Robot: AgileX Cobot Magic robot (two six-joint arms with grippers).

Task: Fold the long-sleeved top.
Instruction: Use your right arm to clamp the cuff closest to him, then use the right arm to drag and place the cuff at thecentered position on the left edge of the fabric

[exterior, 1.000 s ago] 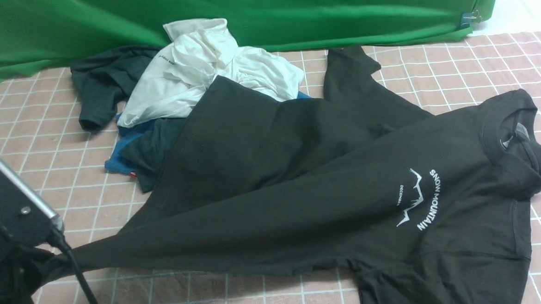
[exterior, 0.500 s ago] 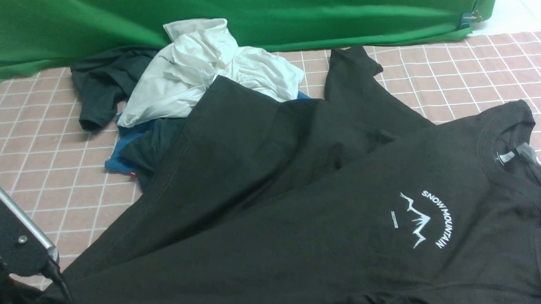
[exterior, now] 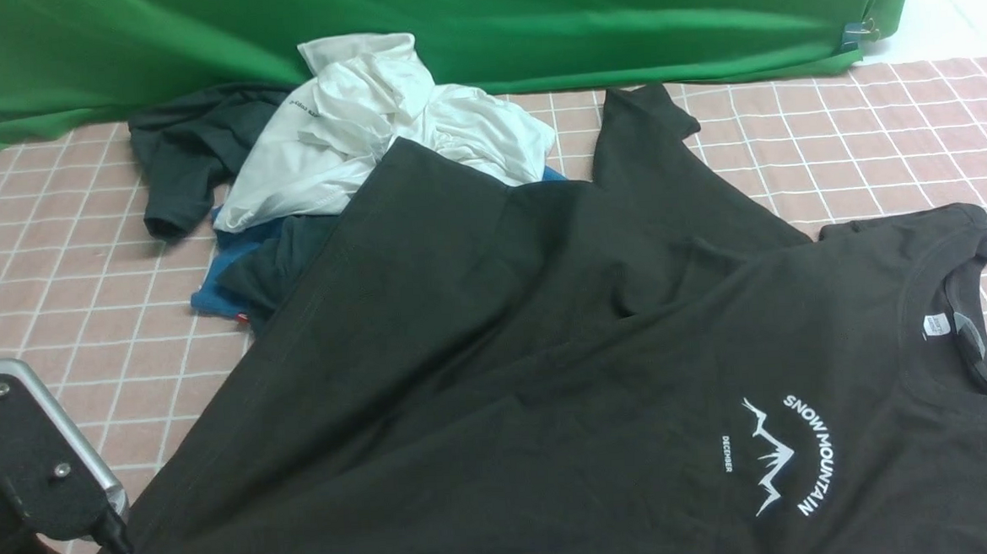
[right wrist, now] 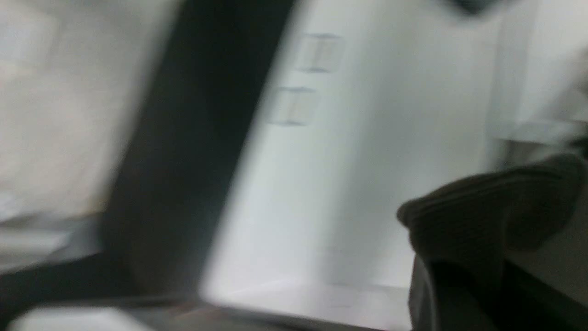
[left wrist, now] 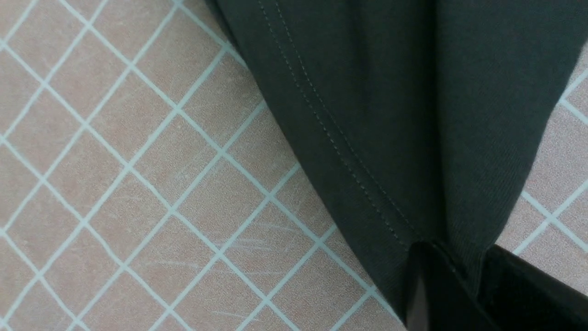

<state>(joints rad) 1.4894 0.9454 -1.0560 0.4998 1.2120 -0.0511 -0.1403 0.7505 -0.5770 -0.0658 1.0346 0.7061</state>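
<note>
Black long-sleeved top (exterior: 499, 378) sprawls over checked table (exterior: 53, 249). Long axis runs across robot's front: hem end near left, collar end near right. Far edge overlaps clothes pile (exterior: 326, 151). Left arm (exterior: 30, 453) low at near-left corner, jaws hidden.

Left wrist view: left gripper (left wrist: 455, 276) clamped narrow on stitched hem, cloth fanning away taut.

Right wrist view: blurred. Right gripper (right wrist: 464, 280) pinches ribbed black edge, which part unclear. Each arm nearest its own end.

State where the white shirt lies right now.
In the front view, the white shirt lies crumpled far back, left of centre, in front of the green backdrop, beside the dark tee, its near edge under the long-sleeved top.
</note>
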